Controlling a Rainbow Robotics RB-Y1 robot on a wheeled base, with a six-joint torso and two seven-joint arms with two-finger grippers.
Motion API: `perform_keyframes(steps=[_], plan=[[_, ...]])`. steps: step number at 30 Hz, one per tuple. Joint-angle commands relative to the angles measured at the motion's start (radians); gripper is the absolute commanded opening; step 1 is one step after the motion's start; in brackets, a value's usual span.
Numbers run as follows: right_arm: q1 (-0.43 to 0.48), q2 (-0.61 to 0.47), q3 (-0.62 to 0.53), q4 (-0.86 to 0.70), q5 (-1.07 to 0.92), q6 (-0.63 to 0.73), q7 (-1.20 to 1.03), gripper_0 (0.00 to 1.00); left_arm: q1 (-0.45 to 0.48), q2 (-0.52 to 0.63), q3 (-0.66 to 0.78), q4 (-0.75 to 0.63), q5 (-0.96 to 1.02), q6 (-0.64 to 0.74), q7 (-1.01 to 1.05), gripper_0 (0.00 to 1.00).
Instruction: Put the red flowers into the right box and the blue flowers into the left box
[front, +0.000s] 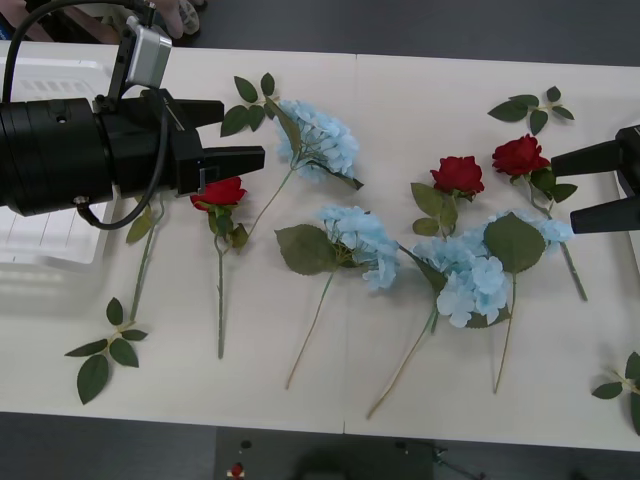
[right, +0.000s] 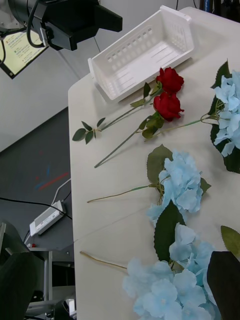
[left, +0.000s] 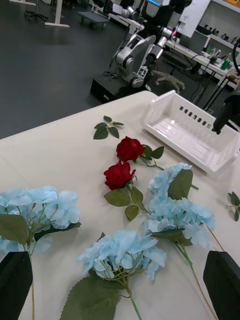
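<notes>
Red flowers lie at the left (front: 220, 192) and at the right (front: 458, 175) (front: 520, 155). Two roses (right: 167, 106) (right: 170, 80) lie beside the left box (right: 142, 52) (front: 40, 240). Blue flowers are spread across the middle (front: 318, 135) (front: 360, 240) (front: 465, 270) (front: 545, 228). My left gripper (front: 240, 130) hovers open over the left rose, holding nothing. My right gripper (front: 565, 190) is open and holding nothing at the right edge, close to the rightmost rose. The right box (left: 165, 107) stands beyond the two right roses (left: 130, 147).
Loose green leaf sprigs lie at the back left (front: 250, 100), back right (front: 530, 108), front left (front: 105, 350) and front right (front: 625, 385). Long stems run toward the table's front edge. A monitor (right: 17, 47) and other robots (left: 140, 50) stand beyond the table.
</notes>
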Motion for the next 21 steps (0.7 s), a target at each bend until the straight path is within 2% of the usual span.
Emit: perform_keyframes(steps=[1,3,5,8,11,14,17,21], plan=[[0.065,0.028,0.023,0.009,0.026,-0.008,-0.003,1.00,-0.015,0.007,0.023,-0.015,-0.006,-0.009,-0.032,1.00],[0.065,0.028,-0.014,0.029,0.070,-0.002,-0.003,1.00,-0.015,0.007,0.023,-0.015,-0.006,-0.009,-0.032,1.00],[0.061,0.030,-0.055,0.048,0.125,0.024,-0.003,1.00,0.026,-0.016,0.007,0.000,0.002,-0.017,-0.028,1.00],[0.025,0.030,-0.122,0.051,0.265,0.112,-0.003,1.00,0.020,0.053,0.061,0.040,0.105,-0.021,0.052,1.00],[-0.033,0.030,-0.158,0.051,0.412,0.192,-0.252,1.00,0.005,0.156,0.095,0.103,0.243,0.085,0.114,1.00],[-0.128,0.036,-0.167,0.049,0.602,0.279,-0.530,1.00,0.003,0.240,0.118,0.227,0.347,0.232,0.186,1.00],[-0.228,0.074,-0.153,0.048,0.809,0.370,-0.758,1.00,0.003,0.236,0.116,0.348,0.287,0.352,0.226,1.00],[-0.352,0.143,-0.090,0.075,1.021,0.419,-0.955,1.00,-0.003,0.204,0.099,0.425,0.105,0.379,0.226,1.00]])
